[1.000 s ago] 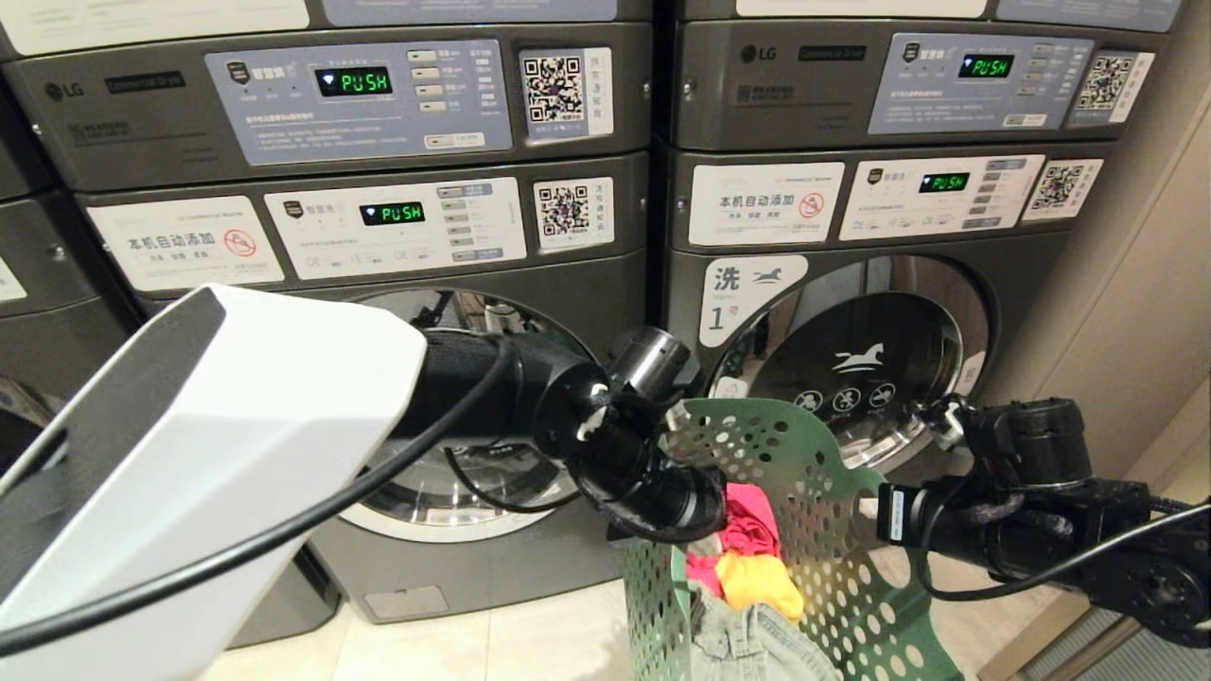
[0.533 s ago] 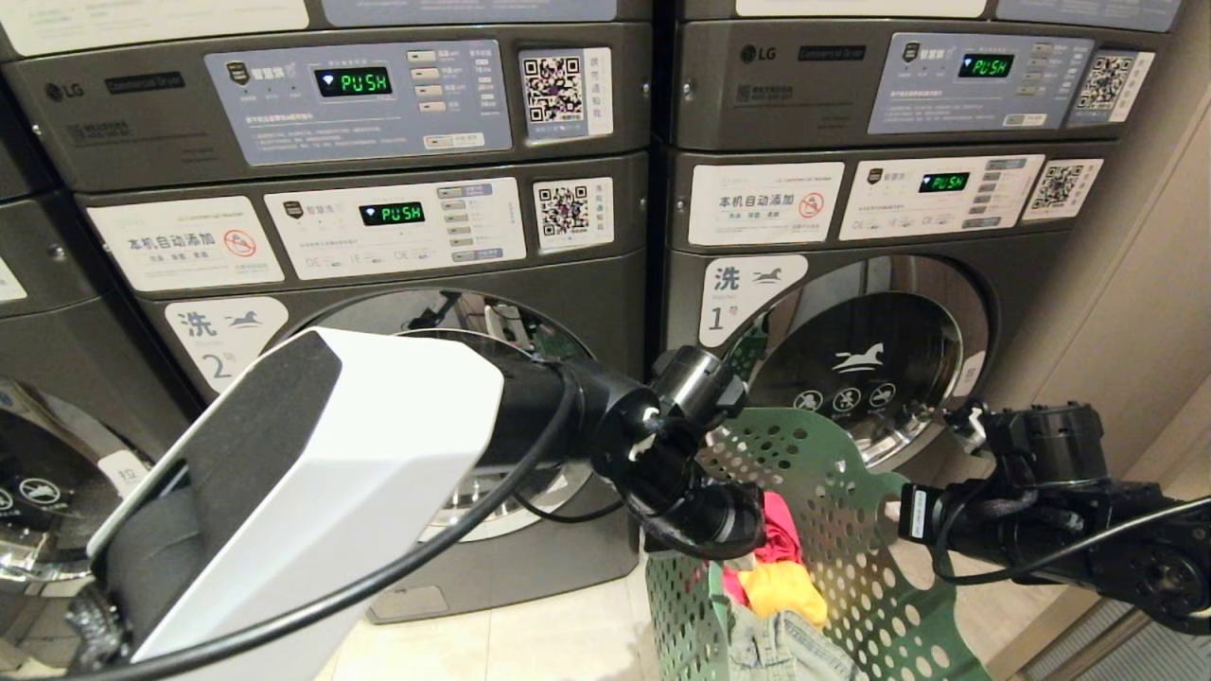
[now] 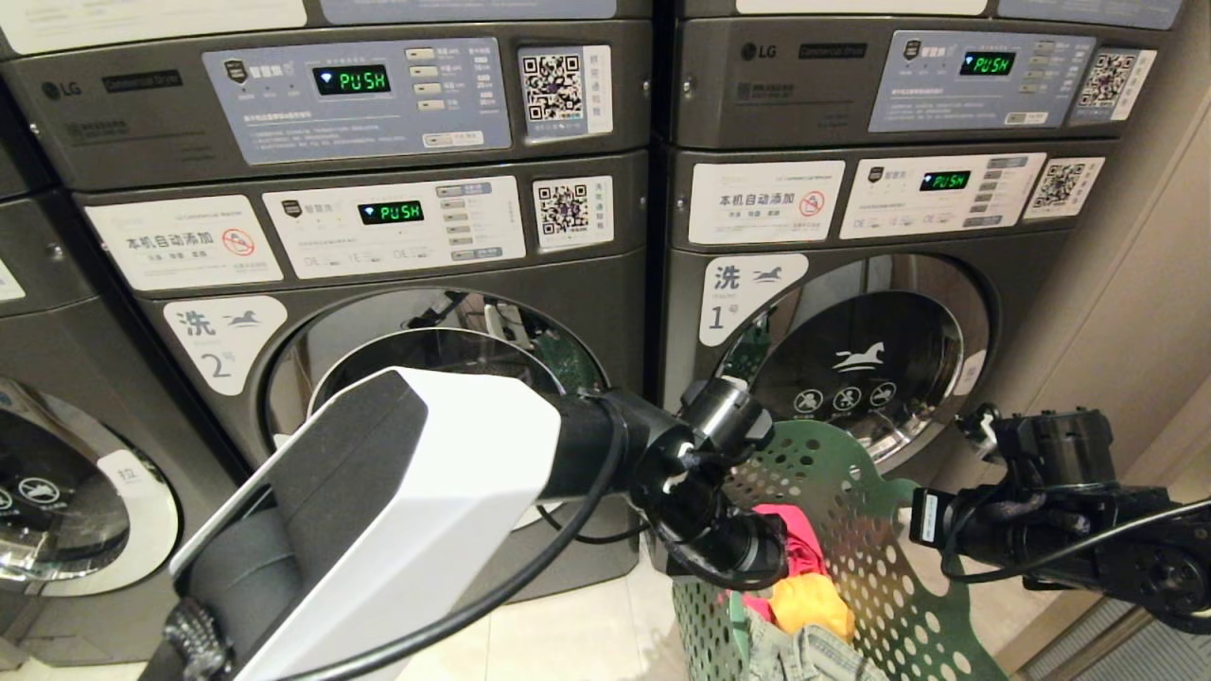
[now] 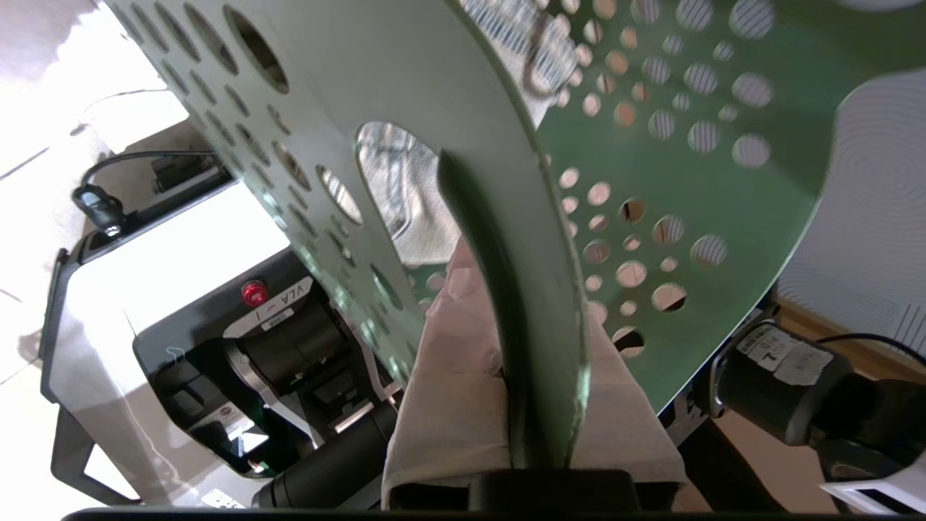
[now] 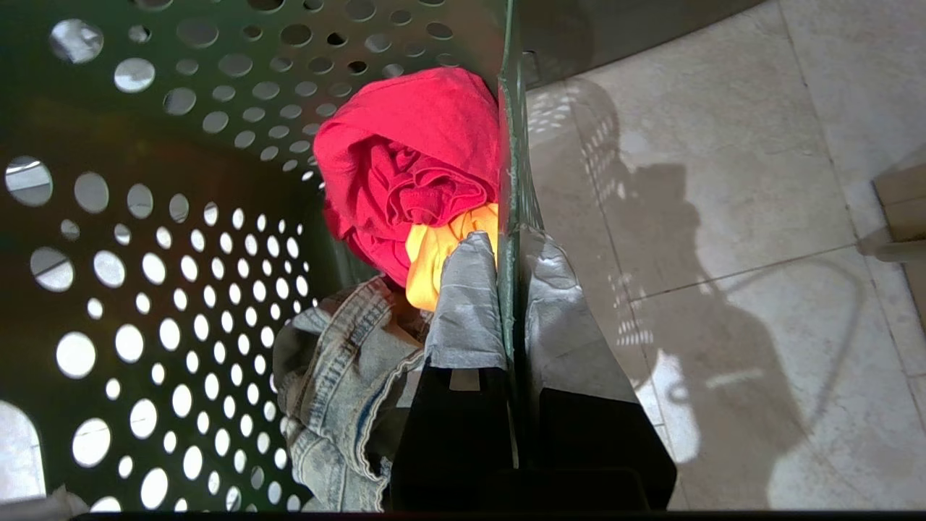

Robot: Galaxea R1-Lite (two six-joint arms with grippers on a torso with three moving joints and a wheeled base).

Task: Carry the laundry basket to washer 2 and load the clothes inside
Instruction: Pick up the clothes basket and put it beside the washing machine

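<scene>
a self-service laundry room: stacked dark grey metal front-load washers [image 3: 473, 312] fill the far wall, each with a green "push" display [image 3: 391, 212], a white qr-code payment sticker [image 3: 566, 210] and a numbered label, above pale floor tiles [image 3: 558, 634].

Washer 2 [image 3: 416, 378] stands at eleven o'clock, washer 1 [image 3: 851, 369] just right of it at one. The laundry basket [image 3: 851, 530] sits before washer 1, clothes [image 3: 804, 586] inside, left gripper [image 4: 539, 449] on its near-left rim, right gripper [image 5: 506, 304] on its right rim.
</scene>
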